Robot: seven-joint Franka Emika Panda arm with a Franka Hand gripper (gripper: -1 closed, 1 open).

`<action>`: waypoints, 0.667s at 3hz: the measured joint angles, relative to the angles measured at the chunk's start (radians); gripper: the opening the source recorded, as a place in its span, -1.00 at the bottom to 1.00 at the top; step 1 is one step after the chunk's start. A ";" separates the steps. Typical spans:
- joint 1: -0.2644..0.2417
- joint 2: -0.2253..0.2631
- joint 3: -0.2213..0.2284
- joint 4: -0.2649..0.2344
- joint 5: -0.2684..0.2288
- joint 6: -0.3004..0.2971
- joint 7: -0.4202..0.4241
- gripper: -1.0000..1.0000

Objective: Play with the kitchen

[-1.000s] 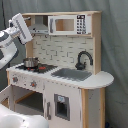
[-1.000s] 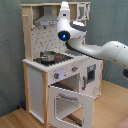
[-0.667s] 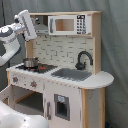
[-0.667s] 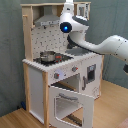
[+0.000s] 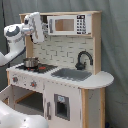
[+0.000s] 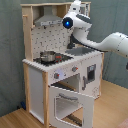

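Grey curtain is seen behind the kitchen (image 5: 60,75), which fills the frame's centre. It is judged rigid, heavy, best handled by its open oven door (image 6: 72,102). The gripper (image 5: 36,27), upper left, is raised; whether anything is held cannot be told.

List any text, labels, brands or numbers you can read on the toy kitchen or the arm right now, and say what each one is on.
No text can be read in either exterior view.
The microwave has a button panel, but its marks are too blurred to read.
The stove knobs show no legible markings.
The arm shows no readable brand or label.
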State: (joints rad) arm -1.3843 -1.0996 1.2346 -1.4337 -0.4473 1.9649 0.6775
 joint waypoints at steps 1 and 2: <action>0.050 0.017 -0.037 -0.054 0.000 -0.061 -0.009 -1.00; 0.104 0.017 -0.080 -0.139 -0.003 -0.061 -0.016 -1.00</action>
State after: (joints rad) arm -1.2802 -1.0827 1.1551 -1.5728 -0.4501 1.9041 0.6610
